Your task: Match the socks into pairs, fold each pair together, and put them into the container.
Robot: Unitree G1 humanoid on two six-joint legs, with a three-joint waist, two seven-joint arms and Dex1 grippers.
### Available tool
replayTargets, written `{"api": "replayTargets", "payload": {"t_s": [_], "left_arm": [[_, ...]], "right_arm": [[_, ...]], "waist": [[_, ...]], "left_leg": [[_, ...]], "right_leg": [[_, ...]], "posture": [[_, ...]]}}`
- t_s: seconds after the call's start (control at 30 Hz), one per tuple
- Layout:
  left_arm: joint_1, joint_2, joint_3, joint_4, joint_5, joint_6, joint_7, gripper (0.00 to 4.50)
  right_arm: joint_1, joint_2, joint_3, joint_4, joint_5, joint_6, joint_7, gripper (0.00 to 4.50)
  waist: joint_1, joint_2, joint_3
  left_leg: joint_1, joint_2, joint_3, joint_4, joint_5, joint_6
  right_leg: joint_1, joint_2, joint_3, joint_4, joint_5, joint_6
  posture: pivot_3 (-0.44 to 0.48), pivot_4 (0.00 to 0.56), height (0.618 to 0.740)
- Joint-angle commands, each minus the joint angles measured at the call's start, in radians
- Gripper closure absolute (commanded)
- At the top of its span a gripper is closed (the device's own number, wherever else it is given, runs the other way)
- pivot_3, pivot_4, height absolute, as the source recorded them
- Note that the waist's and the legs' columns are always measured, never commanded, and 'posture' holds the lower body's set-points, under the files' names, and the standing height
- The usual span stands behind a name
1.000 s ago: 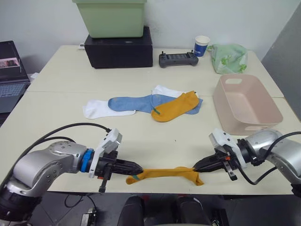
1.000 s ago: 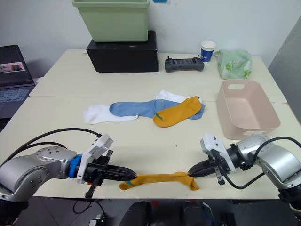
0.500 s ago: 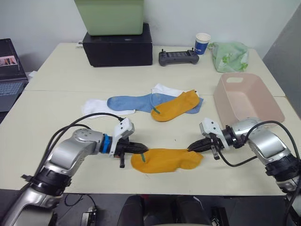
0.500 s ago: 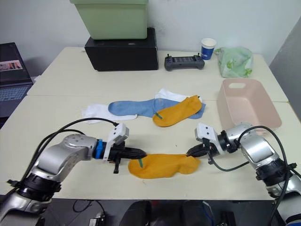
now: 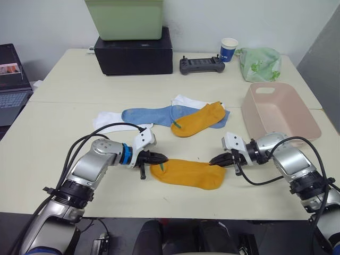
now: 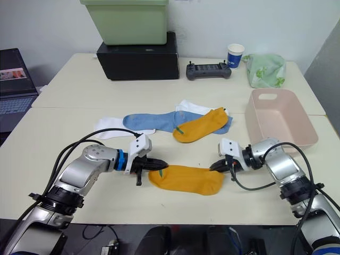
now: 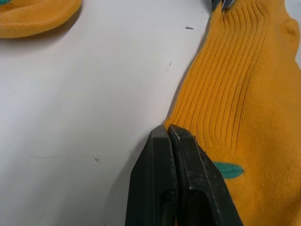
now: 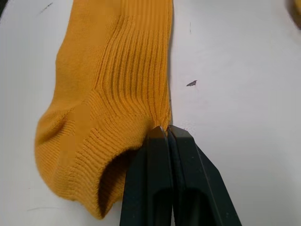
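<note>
- I see my left gripper (image 5: pixel 159 159) clamped on the near mustard-orange ribbed ankle sock (image 5: pixel 187 173), which lies flat on the cream table (image 5: pixel 64 106); its teal mark is partly covered by my fingers (image 7: pixel 162 188).
- My right gripper (image 5: pixel 217 160) pinches the sock's opposite edge.
- The pale pink rectangular plastic tub (image 5: pixel 278 117) sits far right, its near end hidden behind my right arm.

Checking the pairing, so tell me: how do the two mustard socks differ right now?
The near mustard sock lies flat alone, pinched at both ends by the left tool and right tool; the far mustard sock lies untouched, overlapping the blue sock. Both share colour and a green mark.
</note>
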Motion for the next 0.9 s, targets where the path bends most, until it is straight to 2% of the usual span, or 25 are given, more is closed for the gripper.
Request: {"api": "replayTargets", "payload": {"t_s": [0.03, 0.1, 0.23, 0.4, 0.5, 0.63, 0.73, 0.77, 0.9], "left_arm": [[-0.008, 0.000, 0.040, 0.007, 0.012, -0.019, 0.016, 3.91], [0.001, 0.009, 0.067, -0.006, 0.005, -0.017, 0.033, 3.32], [0.032, -0.006, 0.162, -0.054, -0.024, -0.075, 0.091, 2.02], [0.131, -0.002, 0.174, -0.212, -0.018, -0.178, 0.075, 2.02], [0.165, -0.030, 0.169, -0.264, -0.035, -0.178, 0.092, 2.00], [0.209, -0.094, 0.115, -0.307, 0.000, -0.211, 0.133, 3.23], [0.247, -0.109, 0.050, -0.291, 0.063, -0.253, 0.140, 4.26], [0.257, -0.110, 0.034, -0.271, 0.090, -0.276, 0.150, 4.48], [0.282, -0.117, 0.017, -0.168, 0.179, -0.368, 0.208, 4.48]], "right_arm": [[-0.029, -0.006, -0.070, -0.001, -0.002, -0.019, -0.036, 3.19], [-0.025, -0.030, -0.107, -0.019, 0.016, -0.006, -0.033, 2.49], [0.042, -0.064, -0.181, -0.124, 0.057, -0.001, -0.046, 2.45], [0.180, 0.004, -0.242, -0.362, 0.151, 0.069, -0.146, 2.45], [0.226, 0.054, -0.232, -0.429, 0.152, 0.080, -0.209, 3.04], [0.294, 0.109, -0.155, -0.455, 0.058, 0.008, -0.289, 4.46], [0.330, 0.121, -0.090, -0.431, -0.017, -0.035, -0.320, 4.50], [0.342, 0.120, -0.074, -0.420, -0.038, -0.040, -0.328, 4.50], [0.383, 0.110, -0.071, -0.343, -0.088, -0.093, -0.359, 4.50]], "waist": [[0.000, 0.000, 0.000], [0.000, 0.000, 0.000], [0.001, 0.000, 0.000], [-0.001, 0.000, 0.000], [-0.001, 0.000, 0.000], [0.000, 0.000, -0.001], [0.000, 0.000, -0.001], [0.000, 0.000, -0.001], [0.001, 0.001, -0.001]], "left_leg": [[0.000, 0.000, 0.000, 0.000, 0.000, 0.000], [0.000, 0.000, 0.000, 0.000, 0.000, 0.000], [0.000, 0.000, 0.000, 0.000, 0.000, 0.000], [-0.001, 0.001, 0.000, -0.001, 0.000, 0.000], [0.000, 0.001, 0.000, -0.001, 0.000, 0.000], [0.001, 0.000, 0.000, 0.000, 0.000, 0.000], [0.001, -0.001, 0.000, 0.001, 0.000, 0.000], [0.001, -0.001, 0.000, 0.001, 0.000, 0.000], [0.001, -0.001, 0.000, 0.000, 0.000, 0.000]], "right_leg": [[0.000, 0.000, 0.000, 0.000, 0.000, 0.000], [0.000, 0.000, 0.000, 0.000, 0.000, 0.000], [0.000, -0.001, 0.000, 0.000, 0.000, 0.000], [0.000, 0.000, -0.001, -0.001, 0.000, 0.000], [0.000, 0.000, 0.000, 0.000, 0.000, 0.000], [0.001, -0.001, 0.000, 0.001, 0.002, 0.001], [0.001, 0.000, 0.001, 0.001, 0.002, 0.002], [0.001, 0.000, 0.001, 0.001, 0.002, 0.002], [0.001, 0.000, 0.001, 0.001, 0.002, 0.002]], "posture": [[0.000, 0.150, 0.740], [0.000, 0.150, 0.740], [0.000, 0.150, 0.740], [0.000, 0.150, 0.740], [0.000, 0.150, 0.740], [0.000, 0.150, 0.740], [0.000, 0.150, 0.740], [0.000, 0.150, 0.740], [0.000, 0.150, 0.740]]}}
